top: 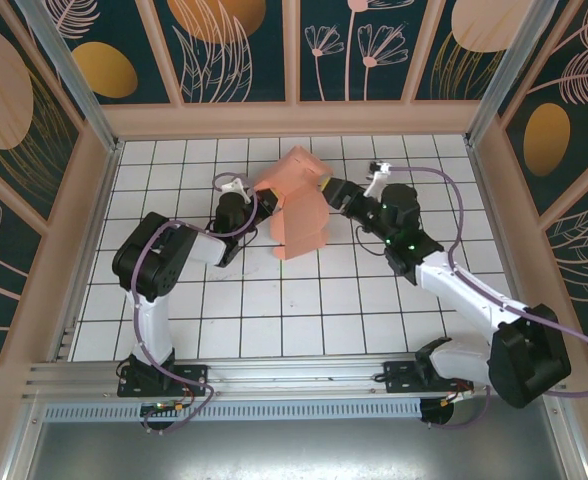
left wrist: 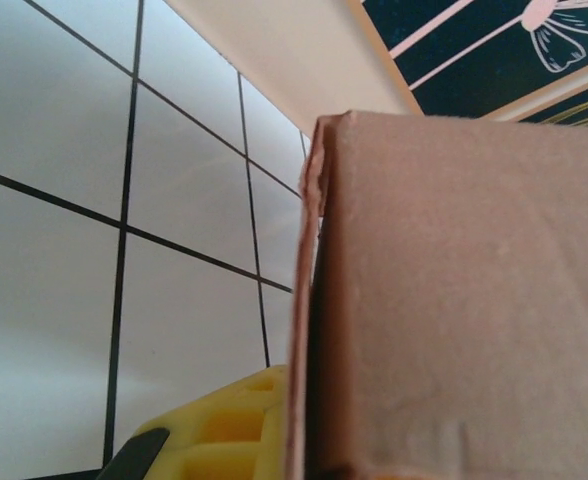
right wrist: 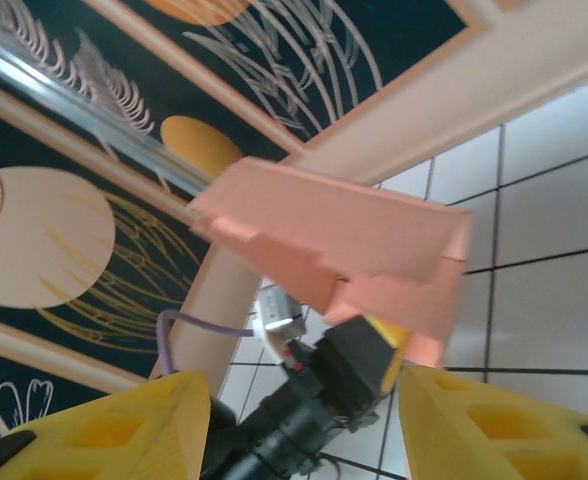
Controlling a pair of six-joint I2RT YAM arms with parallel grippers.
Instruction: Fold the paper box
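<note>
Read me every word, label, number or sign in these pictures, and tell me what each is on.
There are none to read.
The box is plain pink card with no print.
The walls carry only flower and leaf patterns.
The tiles are blank white with dark lines between them.

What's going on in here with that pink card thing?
A salmon-pink paper box, partly folded, is being worked on toward the far side of the white tiled table. The left gripper is shut on the card's left side. The right gripper is at the opposite side with its jaws open, gripping nothing.
</note>
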